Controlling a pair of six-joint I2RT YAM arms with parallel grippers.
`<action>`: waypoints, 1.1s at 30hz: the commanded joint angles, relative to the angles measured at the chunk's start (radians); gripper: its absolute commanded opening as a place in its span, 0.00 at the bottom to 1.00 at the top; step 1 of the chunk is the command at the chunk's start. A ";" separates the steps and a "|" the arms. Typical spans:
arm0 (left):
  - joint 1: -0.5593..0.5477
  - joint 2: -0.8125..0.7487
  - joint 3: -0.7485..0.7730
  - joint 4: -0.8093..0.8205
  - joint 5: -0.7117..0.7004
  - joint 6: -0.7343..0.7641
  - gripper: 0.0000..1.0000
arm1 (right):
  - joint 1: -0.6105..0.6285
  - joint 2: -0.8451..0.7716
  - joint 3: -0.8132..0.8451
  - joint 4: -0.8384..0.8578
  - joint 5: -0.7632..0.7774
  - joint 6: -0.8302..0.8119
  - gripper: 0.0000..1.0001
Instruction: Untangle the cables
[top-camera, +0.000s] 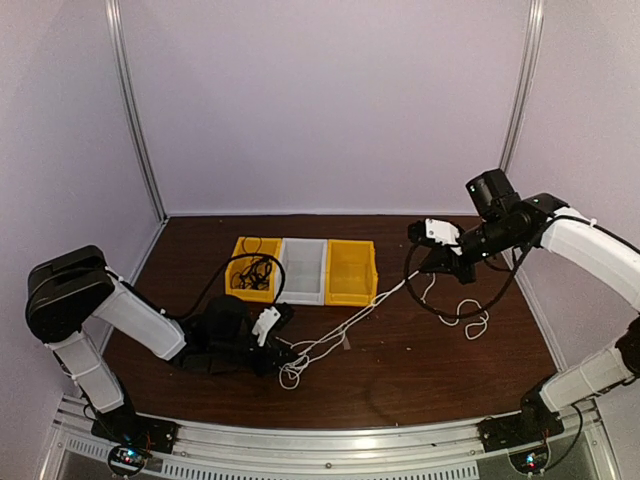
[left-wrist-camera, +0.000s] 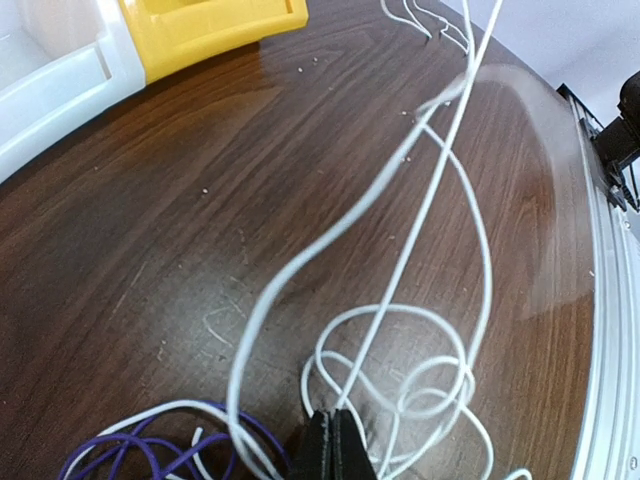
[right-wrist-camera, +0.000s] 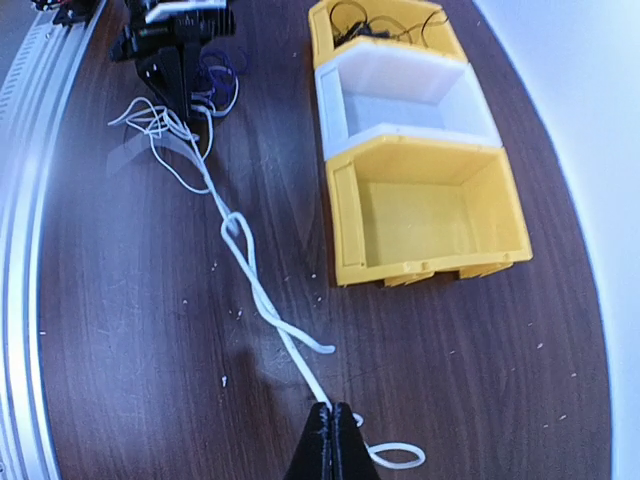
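Pale lilac walls are boxing in a dark wooden tabletop, and the white cable is running in a slanted line across the middle of it, from near the front edge on the left up toward the right edge. The left gripper is sitting low near the front edge, jaws pinched together on one strand of that cable. A nest of white loops is lying on the wood around its tips, and a purple cable is curling just beside it.

The right gripper is hanging above the right side, jaws likewise clamped tight on the same white cable, with more slack lying on the wood nearby. Between the two, the line is carrying a couple of loose twists. Toward the back edge, a yellow bin is holding black cables, with a white bin touching it.

To my eye this is the stretching-out step: both arms are drawing the white cable straight so the snarl shows itself. The next move, I'd say, is calling for slack rather than more pull. That means easing off, teasing the loops open by the left gripper and lifting white clear of purple, since a hard tug may cinch those twists into knots.
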 joint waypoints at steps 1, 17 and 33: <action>0.012 0.006 -0.043 -0.058 -0.039 0.010 0.00 | -0.043 -0.122 0.125 -0.022 -0.052 0.073 0.00; 0.012 0.012 -0.070 -0.098 -0.075 -0.024 0.00 | -0.316 -0.137 0.412 0.020 -0.211 0.218 0.00; 0.012 -0.196 -0.066 -0.173 -0.112 -0.029 0.03 | -0.192 -0.155 0.030 0.036 -0.259 0.064 0.34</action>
